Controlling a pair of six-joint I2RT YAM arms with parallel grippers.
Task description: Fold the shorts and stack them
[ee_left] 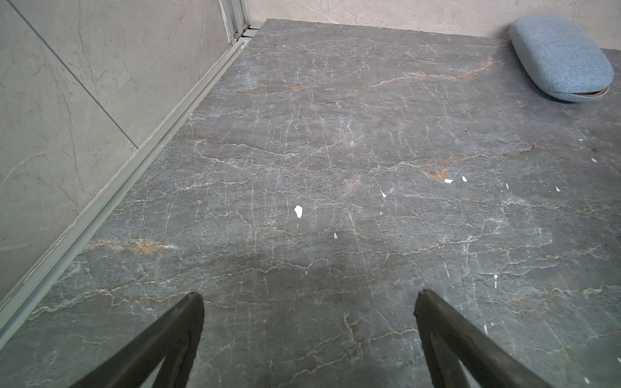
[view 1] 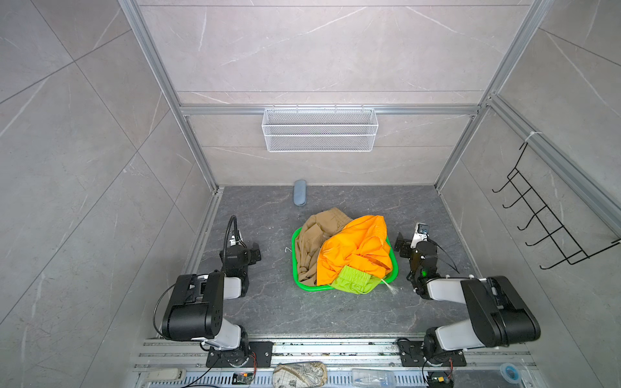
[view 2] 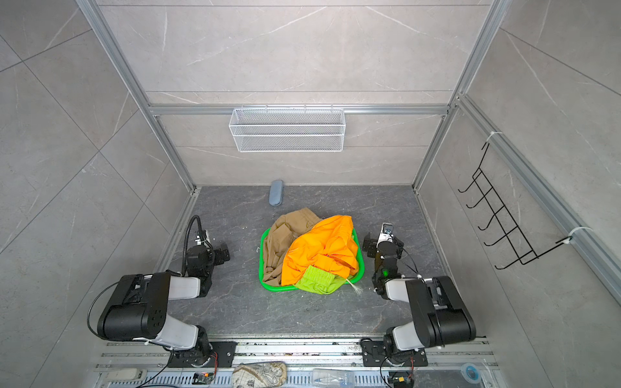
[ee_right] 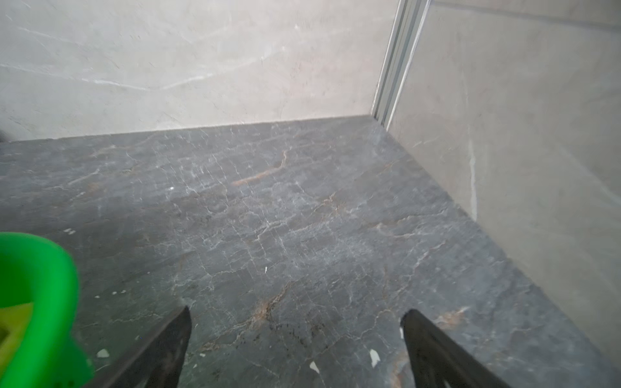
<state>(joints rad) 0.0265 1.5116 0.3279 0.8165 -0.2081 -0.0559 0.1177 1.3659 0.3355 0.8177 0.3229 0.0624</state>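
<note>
— while both arms sat folded low near their bases, where were the shorts?
— all three lay crumpled in one heap inside the bright green plastic basket, in the middle of the dark veined stone tabletop. none was folded. the bright orange cloth shorts were on top and covered most of the right side. the khaki tan cloth shorts lay partly under them on the left, spilling over the far rim. the lime green cloth shorts, with a gathered elastic waist, hung over the near rim, and their pale drawstring trailed onto the table.
— and the hands?
— the left gripper pointed at bare table, its jaws spread wide with nothing between them, well apart from the basket. the right gripper was the same, jaws wide and empty, but just beside the basket's right side. a corner of the green rim showed in its wrist view. neither touched cloth.
— what else was around?
— a blue-grey oval fabric case lay near the back wall, apart from the heap. a white wire mesh basket hung on the back wall's rail, and a black wire hook rack hung on the right wall.
</note>
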